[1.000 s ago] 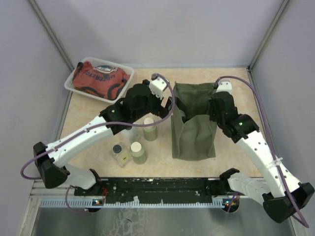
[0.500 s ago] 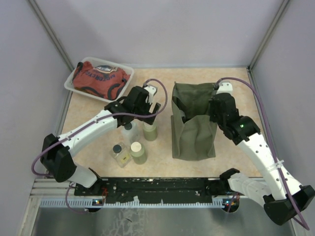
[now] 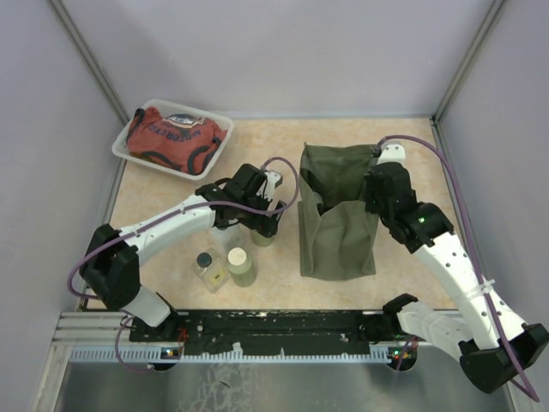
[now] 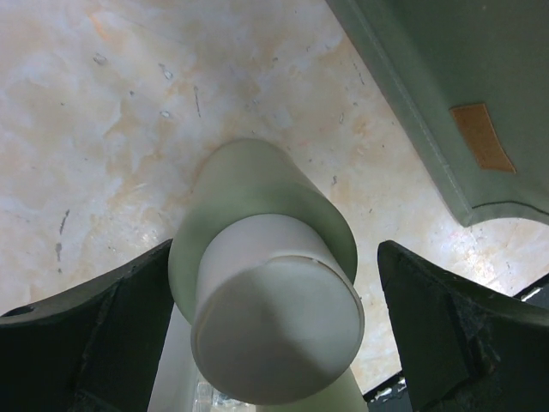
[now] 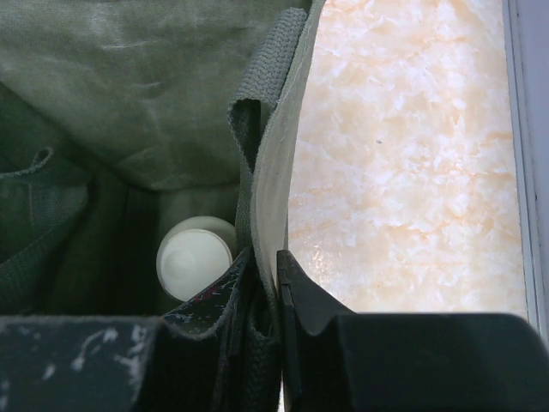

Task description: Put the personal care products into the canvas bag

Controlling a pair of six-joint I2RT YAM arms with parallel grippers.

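Olive-green canvas bag [image 3: 336, 225]: creased and upright on the counter [image 3: 257, 146], right of centre, rectangular mouth open upward. Its right-hand rim is pinched flat in the right pincer [image 5: 268, 273].

One bottle stands at the bag's bottom, only its cream cap [image 5: 196, 257] showing.

Four bottles cluster left of the bag.
- First green bottle [image 4: 273, 326]: cream cap, upright, nearest the bag, between the spread fingers of the left pincer [image 4: 276, 292]; gap visible on the bag side.
- Second green bottle [image 3: 242, 267]: upright, nearer the front edge.
- Dark-capped clear bottle [image 3: 208, 268]: just left of it.
- Other clear bottle [image 3: 226, 235]: behind these, largely hidden.
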